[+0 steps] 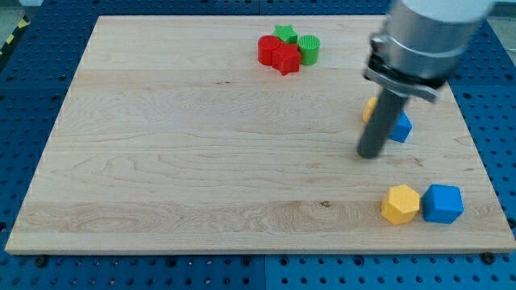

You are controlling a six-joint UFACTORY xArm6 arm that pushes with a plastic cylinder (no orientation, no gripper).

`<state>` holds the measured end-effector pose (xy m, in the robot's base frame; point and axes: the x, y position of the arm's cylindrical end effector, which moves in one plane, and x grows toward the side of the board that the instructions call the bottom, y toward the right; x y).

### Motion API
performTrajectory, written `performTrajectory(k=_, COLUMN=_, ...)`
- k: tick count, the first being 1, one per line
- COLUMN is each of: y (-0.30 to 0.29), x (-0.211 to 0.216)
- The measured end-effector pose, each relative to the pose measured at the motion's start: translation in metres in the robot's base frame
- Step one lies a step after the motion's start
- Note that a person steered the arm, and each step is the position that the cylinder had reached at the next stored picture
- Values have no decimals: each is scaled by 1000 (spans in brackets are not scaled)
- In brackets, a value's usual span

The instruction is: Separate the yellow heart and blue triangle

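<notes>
Rod tip (368, 155) rests just left of blue triangle (400, 128); yellow heart (369, 109) mostly hidden behind rod, touching triangle; no gripper fitted, nothing held

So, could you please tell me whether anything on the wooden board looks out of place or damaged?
Nothing stands out. The light wooden board looks intact, and every block sits flat. My tip rests beside the yellow heart block and the blue triangle block, both partly hidden behind the rod, so I cannot tell whether they touch.
</notes>
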<state>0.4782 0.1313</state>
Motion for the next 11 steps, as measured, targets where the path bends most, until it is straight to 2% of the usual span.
performTrajectory(k=1, y=-27, x=-62)
performTrajectory(k=2, y=23, x=-89)
performTrajectory(k=3, y=50, x=-86)
performTrajectory(k=4, y=49, x=-75)
performTrajectory(k=6, y=49, x=-28)
performTrajectory(k=8, y=32, x=-52)
performTrajectory(k=10, y=30, x=-4)
performTrajectory(k=11, y=20, x=-11)
